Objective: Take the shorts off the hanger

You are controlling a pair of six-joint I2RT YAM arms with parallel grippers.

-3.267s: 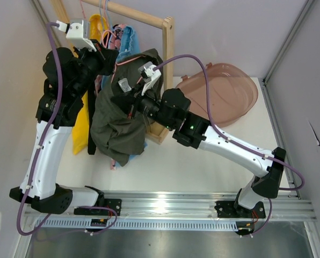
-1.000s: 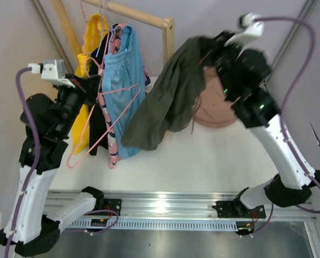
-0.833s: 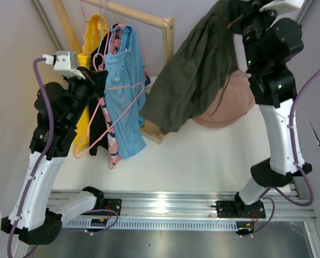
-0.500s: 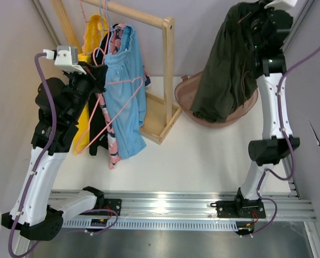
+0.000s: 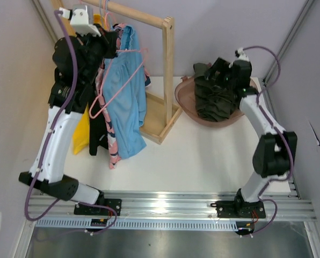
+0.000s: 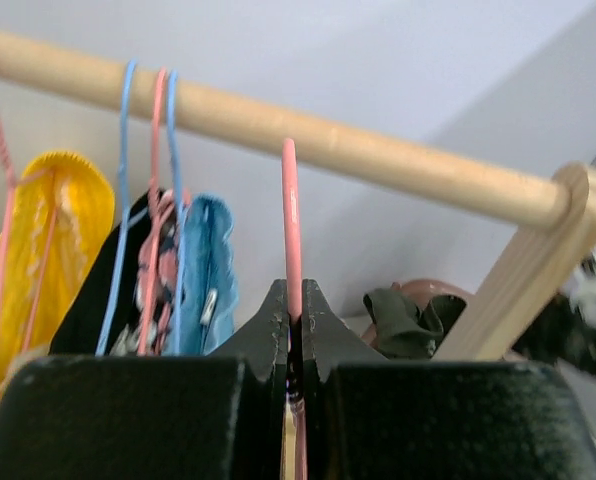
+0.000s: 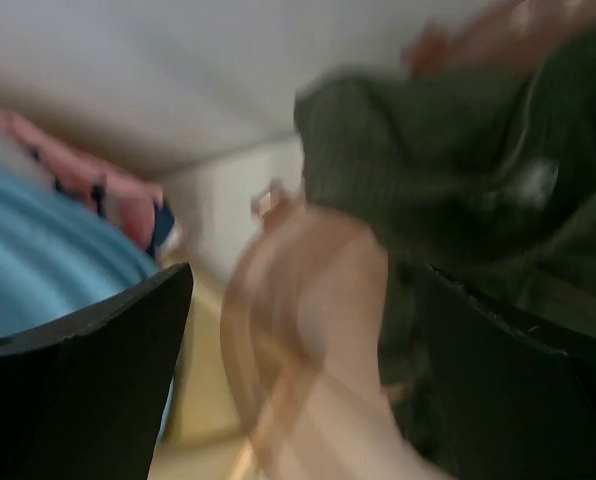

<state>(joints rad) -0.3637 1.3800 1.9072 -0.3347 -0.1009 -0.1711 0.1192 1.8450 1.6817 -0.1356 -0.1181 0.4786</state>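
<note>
Left gripper (image 6: 292, 302): we see the jaws pressed together on the wire of a bare pink hanger (image 6: 291, 215), with no gap visible around it. The hanger's hook end rises just below the wooden rod (image 6: 378, 165), and from the left wrist view we cannot tell whether they touch. In the overhead view the hanger's frame slants down in front of a blue garment (image 5: 125, 102). A yellow garment (image 6: 53, 210) and other clothes hang on blue and pink hangers further left along the rod. The left arm is raised high over the far left corner of the table (image 5: 203, 156).

Right gripper (image 7: 308, 275): the right wrist view is blurred, but we see the fingers spread wide with nothing pinched between them. The gripper sits low over the basin (image 5: 179, 98) at the far right corner.

The shorts (image 5: 216, 99), dark green, lie bunched in the basin, well apart from the hanger and off it.

The rack's upright post (image 5: 169, 64) stands between the hanging clothes and the basin.
</note>
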